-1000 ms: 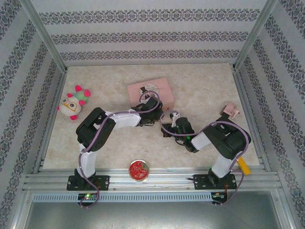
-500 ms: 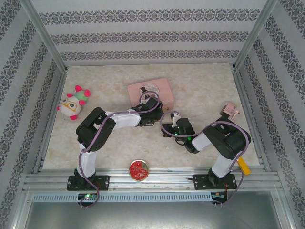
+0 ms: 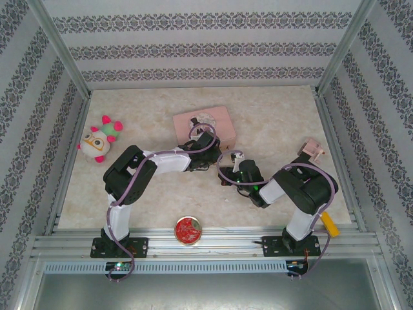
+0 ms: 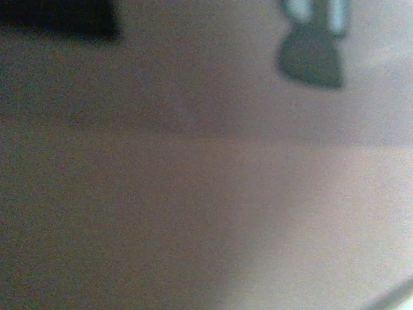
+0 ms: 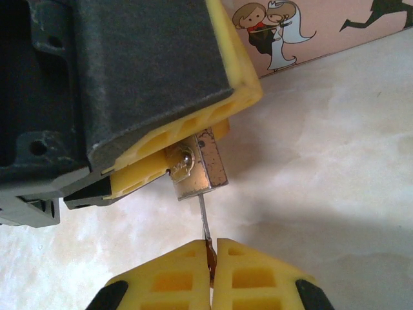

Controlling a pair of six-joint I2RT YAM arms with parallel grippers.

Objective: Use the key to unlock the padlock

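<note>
A marble-patterned tabletop sits inside walls papered with dark floral bands. From above, a plush toy lies at the far left. A pink tin box stands at centre rear, and a red round tin is at the near edge. The left gripper and right gripper meet just in front of the box, too small here to read.

The left wrist view is blurred: a pinkish-brown surface with two dark shapes at its top edge.

In the right wrist view, the left gripper's yellow-padded fingers clamp the small brass padlock above the tabletop, near the box with its cartoon wedding couple. The thin key runs from the padlock's underside down into the right gripper's fingertips, which are pressed together on it.
</note>
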